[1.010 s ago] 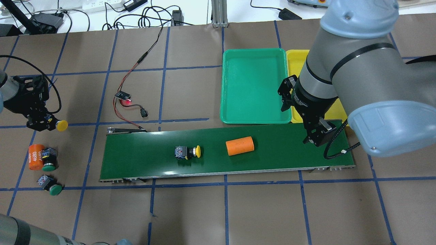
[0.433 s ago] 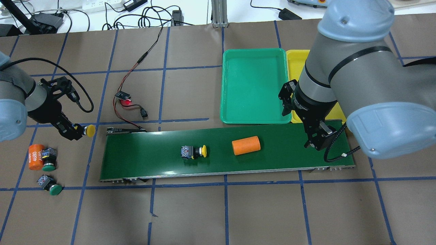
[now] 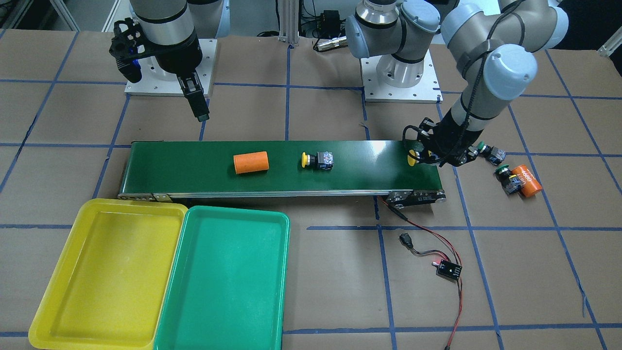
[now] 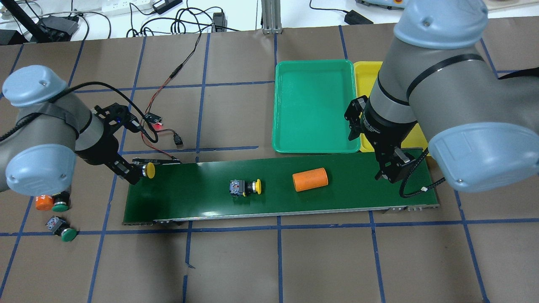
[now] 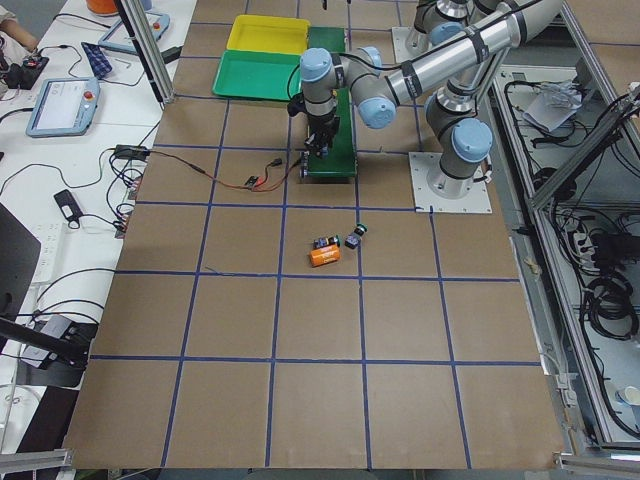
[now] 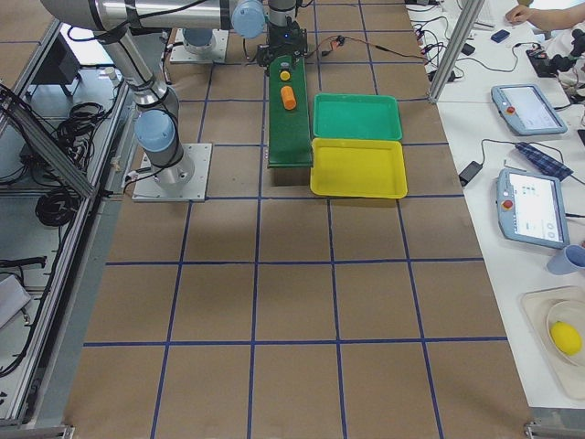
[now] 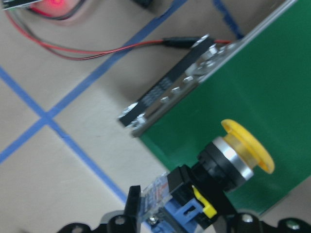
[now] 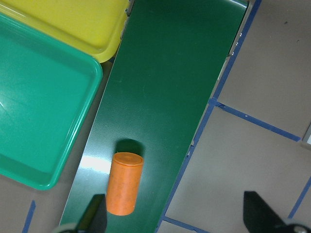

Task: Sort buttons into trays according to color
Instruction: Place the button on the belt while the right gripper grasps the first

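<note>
Four buttons show, two yellow-capped and two green-capped, each a round mushroom cap on a blocky dark body. Seen from overhead, the left fingers point(image 4: 137, 172) are clenched on one yellow button point(image 7: 233, 160) at the 9 o'clock end of the matte green belt point(image 4: 189, 198). The other yellow button point(image 4: 245, 187) lies mid-belt, a smooth orange cylinder point(image 4: 310, 179) at its 3 o'clock. A green button point(image 3: 490, 151) and a second green button point(image 3: 506, 177) lie on the paper-covered table point(image 4: 294, 261) beside a second cylinder point(image 3: 527, 180), which the overhead view half hides. Two glossy round-cornered trays touch, a green tray point(image 3: 228, 282) and a yellow tray point(image 3: 107, 272); the overhead view partly hides the yellow one. The right fingers point(image 3: 201, 113) hang released; the wrist view shows them spread.
</note>
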You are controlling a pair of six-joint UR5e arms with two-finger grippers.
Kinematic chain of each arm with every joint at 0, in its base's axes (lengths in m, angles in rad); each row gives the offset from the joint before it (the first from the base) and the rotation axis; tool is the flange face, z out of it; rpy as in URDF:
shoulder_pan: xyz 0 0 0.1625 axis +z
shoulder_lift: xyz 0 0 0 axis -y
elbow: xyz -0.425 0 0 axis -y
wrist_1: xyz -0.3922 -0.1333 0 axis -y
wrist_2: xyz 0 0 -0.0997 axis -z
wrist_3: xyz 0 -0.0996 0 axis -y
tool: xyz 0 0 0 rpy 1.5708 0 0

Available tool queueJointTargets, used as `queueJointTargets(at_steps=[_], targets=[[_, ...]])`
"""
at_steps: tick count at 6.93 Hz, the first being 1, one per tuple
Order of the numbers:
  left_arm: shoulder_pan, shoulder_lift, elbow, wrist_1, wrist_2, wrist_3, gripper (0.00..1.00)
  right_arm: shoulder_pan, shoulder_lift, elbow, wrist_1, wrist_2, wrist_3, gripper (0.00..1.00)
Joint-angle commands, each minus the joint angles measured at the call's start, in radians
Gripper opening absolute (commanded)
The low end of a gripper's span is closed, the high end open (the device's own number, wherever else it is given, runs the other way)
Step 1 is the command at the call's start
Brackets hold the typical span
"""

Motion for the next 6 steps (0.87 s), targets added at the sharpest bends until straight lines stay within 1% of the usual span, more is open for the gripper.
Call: queueJointTargets(at_steps=[1,2,3,4,5,6], targets=[[-0.095,0.007,-0.060,0.033,-0.026,-0.187,0.21,0.003,0.002,0.010,0.003,0.011,0.008,1.00],[-0.116,-0.010,-0.066,0.032,-0.026,-0.234,0.23,0.003,0.004,0.039,-0.009,0.061,0.018,1.00],[-0.117,-0.010,-0.067,0.035,-0.023,-0.245,0.67,0.015,0.002,0.060,-0.014,0.069,0.023,1.00],[-0.107,-0.001,-0.053,0.033,-0.023,-0.243,0.81,0.021,0.004,0.062,-0.027,0.080,0.024,1.00],[-0.048,0.008,-0.033,0.038,-0.020,-0.236,0.89,0.024,0.033,0.063,-0.111,0.082,0.032,1.00],[0.063,-0.005,-0.002,0.036,-0.018,-0.229,0.97,0.062,0.079,0.063,-0.148,0.080,0.064,1.00]])
